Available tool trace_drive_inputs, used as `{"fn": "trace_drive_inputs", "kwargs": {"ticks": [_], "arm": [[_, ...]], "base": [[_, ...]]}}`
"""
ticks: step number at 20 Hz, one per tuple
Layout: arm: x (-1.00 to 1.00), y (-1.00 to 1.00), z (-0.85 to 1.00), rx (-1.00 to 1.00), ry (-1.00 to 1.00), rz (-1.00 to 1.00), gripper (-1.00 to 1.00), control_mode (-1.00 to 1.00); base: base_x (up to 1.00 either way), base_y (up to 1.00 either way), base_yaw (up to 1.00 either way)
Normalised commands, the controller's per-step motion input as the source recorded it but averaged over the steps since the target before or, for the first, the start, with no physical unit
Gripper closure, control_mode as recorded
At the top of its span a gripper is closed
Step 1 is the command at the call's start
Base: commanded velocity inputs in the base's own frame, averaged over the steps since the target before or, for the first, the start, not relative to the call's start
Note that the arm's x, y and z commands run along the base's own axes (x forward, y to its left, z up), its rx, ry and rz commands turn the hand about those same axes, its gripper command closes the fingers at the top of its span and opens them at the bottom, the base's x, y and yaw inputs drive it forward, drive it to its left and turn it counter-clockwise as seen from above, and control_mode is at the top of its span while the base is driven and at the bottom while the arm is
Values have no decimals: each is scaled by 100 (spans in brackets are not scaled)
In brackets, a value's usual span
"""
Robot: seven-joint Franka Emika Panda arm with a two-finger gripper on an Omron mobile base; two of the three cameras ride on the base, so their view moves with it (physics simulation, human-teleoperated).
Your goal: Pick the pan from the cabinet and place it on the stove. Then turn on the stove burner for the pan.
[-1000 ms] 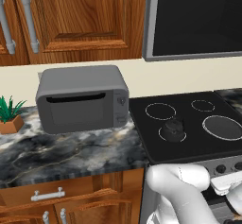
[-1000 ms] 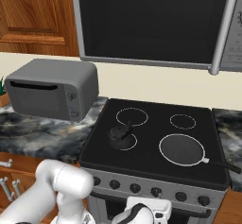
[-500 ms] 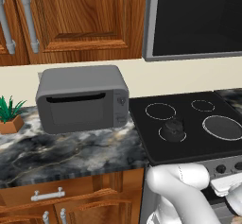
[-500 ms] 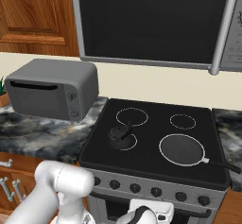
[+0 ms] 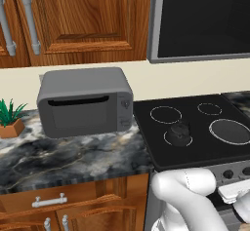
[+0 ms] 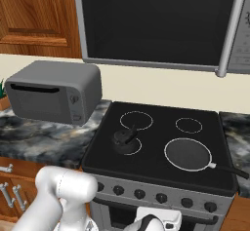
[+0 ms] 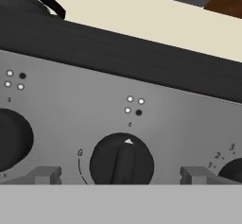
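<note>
In the left base view, the round dark grey pan [image 5: 230,131] is seen at the right of the frame, already set on the flat black glass stove [image 5: 161,152]. In the right base view, its long thin black handle is also shown, with the pan on the largest white-ringed burner [image 6: 188,154], lower right of centre. In the hand view, a dark round knob [image 7: 121,160] on the grey steel front is seen at lower centre between the gripper's [image 7: 121,176] widely parted fingertips [image 7: 45,175], pointer at zero, so lighting the burner is judged still undone.

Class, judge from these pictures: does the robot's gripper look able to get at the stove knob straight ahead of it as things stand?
Probably yes. In the hand view the knob sits centred between the open gripper's fingertips, with nothing between them on the stove front. The pan already rests on the cooktop.
</note>
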Motion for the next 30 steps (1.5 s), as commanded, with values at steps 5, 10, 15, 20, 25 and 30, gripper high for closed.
{"fn": "trace_drive_inputs", "kwargs": {"ticks": [5, 10, 15, 20, 25, 30], "arm": [[1, 0, -2, 1, 0, 0, -100, -100], [1, 0, 0, 0, 0, -1, -100, -100], [3, 0, 0, 0, 0, -1, -100, -100], [13, 3, 0, 0, 0, -1, -100, -100], [13, 1, 0, 0, 0, 0, -100, -100], [10, 0, 0, 0, 0, 0, -100, -100]], "base": [[0, 0, 0], [0, 0, 0], [0, 0, 0], [0, 0, 0], [0, 0, 0], [0, 0, 0]]}}
